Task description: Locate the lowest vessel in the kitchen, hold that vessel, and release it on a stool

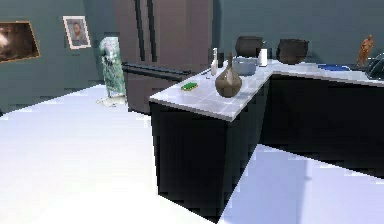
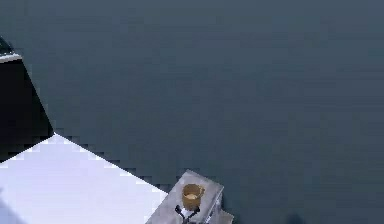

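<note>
In the arm side view a small golden-brown cup [image 2: 192, 195] stands on a grey flat-topped block, perhaps a stool [image 2: 205, 207], at the bottom edge against the dark wall. A small dark shape with thin prongs, seemingly my gripper [image 2: 184, 212], sits just below and left of the cup. I cannot tell whether it holds anything. In the forward view a brown round-bellied vase [image 1: 228, 80] stands on the grey kitchen counter [image 1: 250, 92]. Two dark pots [image 1: 249, 46] [image 1: 293, 50] sit farther back.
The dark counter cabinet [image 1: 200, 150] juts into the pale floor [image 1: 70, 150] ahead. On the counter lie a green item [image 1: 188, 88] and white bottles [image 1: 214, 60]. A tall dark fridge [image 1: 160, 35], a glassy statue [image 1: 110, 65] and wall pictures [image 1: 76, 31] stand behind.
</note>
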